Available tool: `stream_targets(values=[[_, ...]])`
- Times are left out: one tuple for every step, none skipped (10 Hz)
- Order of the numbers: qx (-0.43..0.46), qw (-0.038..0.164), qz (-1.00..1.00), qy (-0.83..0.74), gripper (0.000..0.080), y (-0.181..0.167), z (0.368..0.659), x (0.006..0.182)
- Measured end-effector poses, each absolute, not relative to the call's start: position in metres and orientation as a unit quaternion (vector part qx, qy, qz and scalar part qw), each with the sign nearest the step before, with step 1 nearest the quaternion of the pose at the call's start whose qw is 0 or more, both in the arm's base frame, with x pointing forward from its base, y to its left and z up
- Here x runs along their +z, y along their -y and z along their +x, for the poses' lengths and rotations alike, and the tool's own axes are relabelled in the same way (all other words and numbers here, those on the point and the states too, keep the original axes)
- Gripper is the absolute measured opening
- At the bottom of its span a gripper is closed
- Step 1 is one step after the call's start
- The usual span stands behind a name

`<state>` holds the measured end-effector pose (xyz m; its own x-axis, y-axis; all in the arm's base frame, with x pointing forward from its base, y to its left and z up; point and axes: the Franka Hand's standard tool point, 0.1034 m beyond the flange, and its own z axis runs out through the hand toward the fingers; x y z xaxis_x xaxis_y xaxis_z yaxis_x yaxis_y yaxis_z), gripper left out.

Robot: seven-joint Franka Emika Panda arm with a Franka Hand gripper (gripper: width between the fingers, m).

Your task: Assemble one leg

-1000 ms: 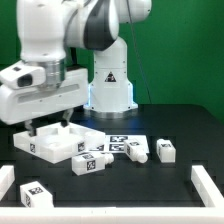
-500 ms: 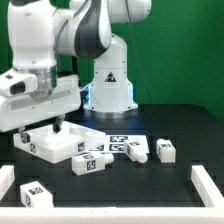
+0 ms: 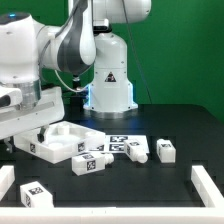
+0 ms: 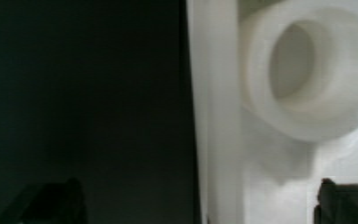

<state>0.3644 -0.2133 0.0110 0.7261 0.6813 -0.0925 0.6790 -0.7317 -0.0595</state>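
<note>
clock positions read on the exterior view, centred on the white tray piece (image 3: 68, 138). at 5 o'clock, just beside its near edge, the leg (image 3: 88, 164), lying on the black table (image 3: 180, 125) with its tag showing. at 3 o'clock, the marker board (image 3: 120, 141), with a small white block (image 3: 137, 150) at its near edge and a tagged block (image 3: 165, 151) further out. at 7 o'clock, well apart, another tagged block (image 3: 35, 193). over the tray's 9 o'clock end, jaws spread wide, pinching nothing; dark fingertips (image 4: 55, 200) far apart in the wrist view, with the tray's round recess (image 4: 309, 75) between. against half a second ago: jaws shifted toward 9 o'clock, parts unmoved. only square black-and-white tags and a warning triangle (image 3: 110, 76) on the robot base; no legible words.
</note>
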Motion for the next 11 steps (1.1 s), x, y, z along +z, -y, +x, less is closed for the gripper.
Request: stream_targets(values=[[0.054,0.011,-0.929,0.367,0.0649,0.213,0.364,0.011],[0.054,0.011,-0.929,0.367,0.0528,0.213,0.364,0.011],[0.054,0.011,-0.929,0.367,0.0528,0.213,0.364,0.011],[0.054,0.011,-0.929,0.367,0.0391,0.213,0.364,0.011],[0.055,0.011,-0.929,0.367,0.0209,0.213,0.364,0.011],[0.055,0.011,-0.929,0.367,0.0074,0.213,0.364,0.011],[0.054,0.011,-0.929,0.367,0.0074,0.213,0.364,0.011],[0.055,0.011,-0.929,0.367,0.0054,0.213,0.364,0.011],[0.055,0.012,-0.935,0.349,0.0054,0.214,0.363,0.013],[0.055,0.011,-0.948,0.312,0.0054,0.217,0.362,0.023],[0.057,0.016,-0.960,0.274,0.0054,0.210,0.367,0.036]])
